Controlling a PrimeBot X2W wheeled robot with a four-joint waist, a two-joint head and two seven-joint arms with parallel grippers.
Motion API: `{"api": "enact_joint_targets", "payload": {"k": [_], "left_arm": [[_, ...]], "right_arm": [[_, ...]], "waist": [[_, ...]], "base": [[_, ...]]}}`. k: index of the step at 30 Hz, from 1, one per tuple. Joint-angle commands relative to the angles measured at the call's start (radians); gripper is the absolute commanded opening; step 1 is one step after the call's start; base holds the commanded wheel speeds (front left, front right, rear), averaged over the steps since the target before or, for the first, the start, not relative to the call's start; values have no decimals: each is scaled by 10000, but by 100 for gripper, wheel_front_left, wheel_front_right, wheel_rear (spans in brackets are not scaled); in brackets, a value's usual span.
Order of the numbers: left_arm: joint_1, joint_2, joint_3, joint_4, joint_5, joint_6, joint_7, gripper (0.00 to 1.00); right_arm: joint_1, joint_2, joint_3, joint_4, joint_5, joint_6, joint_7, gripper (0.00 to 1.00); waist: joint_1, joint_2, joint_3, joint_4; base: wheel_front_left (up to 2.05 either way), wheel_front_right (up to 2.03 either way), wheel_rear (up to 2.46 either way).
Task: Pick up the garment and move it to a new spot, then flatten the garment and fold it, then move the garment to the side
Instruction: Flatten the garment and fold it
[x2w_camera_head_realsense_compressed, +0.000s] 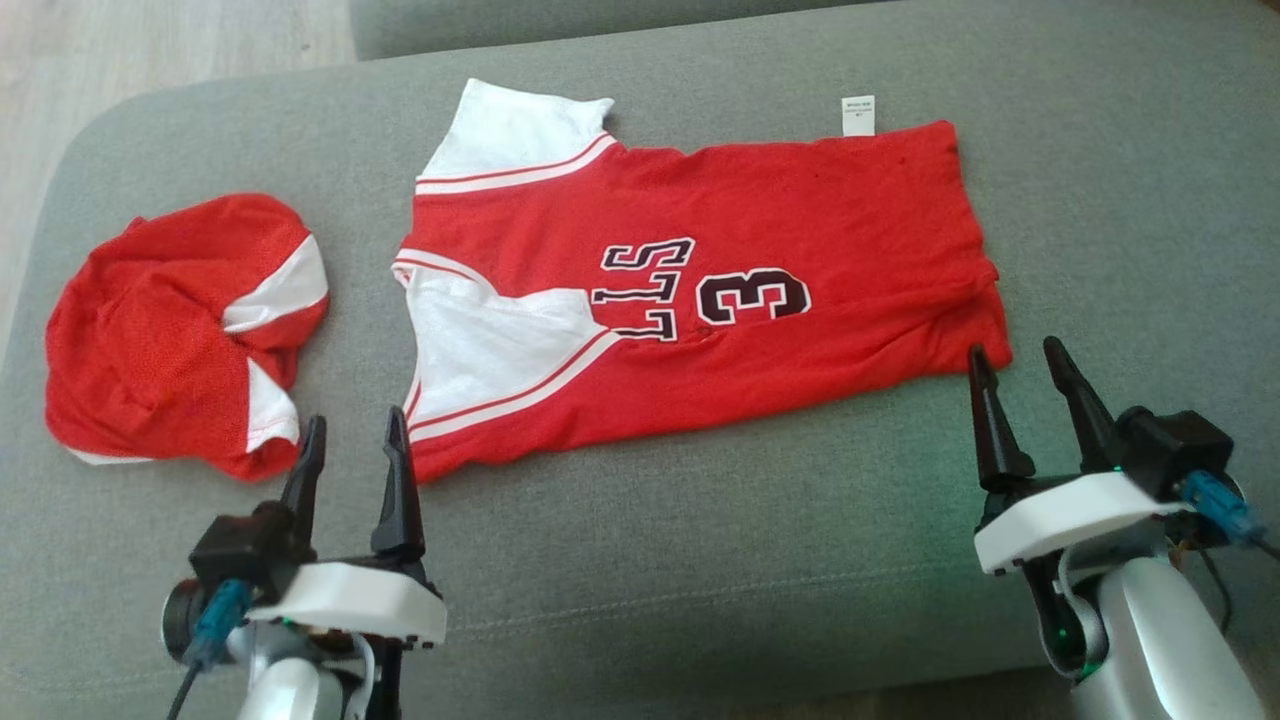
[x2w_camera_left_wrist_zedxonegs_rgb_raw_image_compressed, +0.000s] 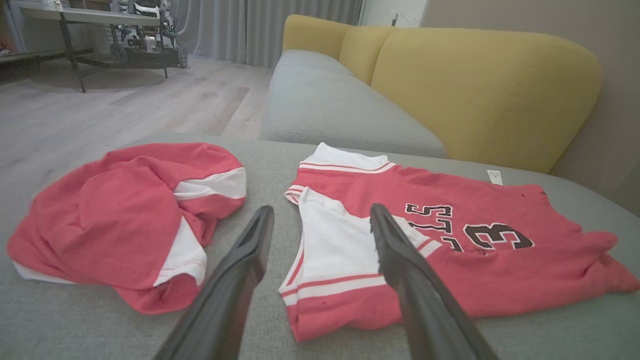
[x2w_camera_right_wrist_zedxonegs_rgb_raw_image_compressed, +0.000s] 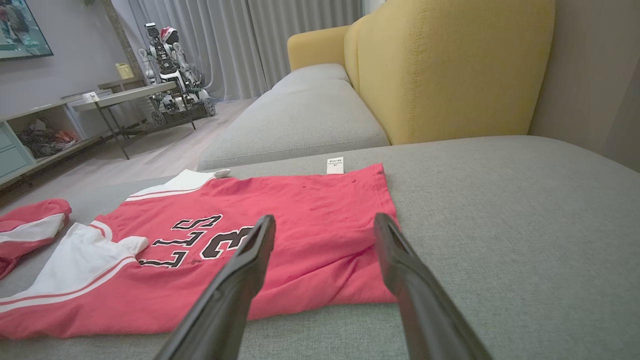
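Left jaws: spread wide, empty, poised low over the cushion (x2w_camera_head_realsense_compressed: 700, 560), right tip just at the near-left corner of the jersey (x2w_camera_head_realsense_compressed: 760, 220), left tip close to the bundle (x2w_camera_head_realsense_compressed: 170, 340). Right jaws: spread just as wide, empty too, left tip at the jersey's near-right hem corner, right tip over bare cushion.

Could go wrong in several ways, judging from here. Might catch only the top layer if closed shallow. Thin cloth, likely to part and leave the under layer lying. Might dig into the soft cushion if pushed down too far, pinching upholstery along with cloth. Could snag the bundle, so near the left tip, and drag it along. Would skew the fold if lifted unevenly at the two corners, or if carried over with the ridge (x2w_camera_head_realsense_compressed: 930, 310) near the hem left unsmoothed — then creased in. May slide the whole jersey instead of folding it, given little hold on the cushion.

Lies spread on the cushion ahead of both jaws, beside the bundle but apart from it. Long axis across the head view, left to right — collar and white sleeve (x2w_camera_head_realsense_compressed: 500, 130) toward the robot's left, hem toward its right, label (x2w_camera_head_realsense_compressed: 858, 115) poking out at the far edge. Print turned sideways, number nearer the hem than the letters.
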Motion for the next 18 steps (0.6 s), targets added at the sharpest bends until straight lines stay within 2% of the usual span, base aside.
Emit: {"api": "enact_joint_targets", "payload": {"k": [1,11,18], "left_arm": [[-438,22,238,-198,-71,74,-78,100],[-1265,21,193,1756,-437,354,-78,100],[-2058,21,377,3956,-430,710,-78,100]], "right_arm": [[-205,47,158,-398,-125,-2,-94,100],[-442,157,191,-505,-186,-2,-95,100],[-575,171,120,-641,-169,-2,-95,100]], "waist": [[0,0,36,-49],[0,0,440,-530],[0,0,738,-959]], "base": [[0,0,0],[0,0,0],[0,0,0]]}}
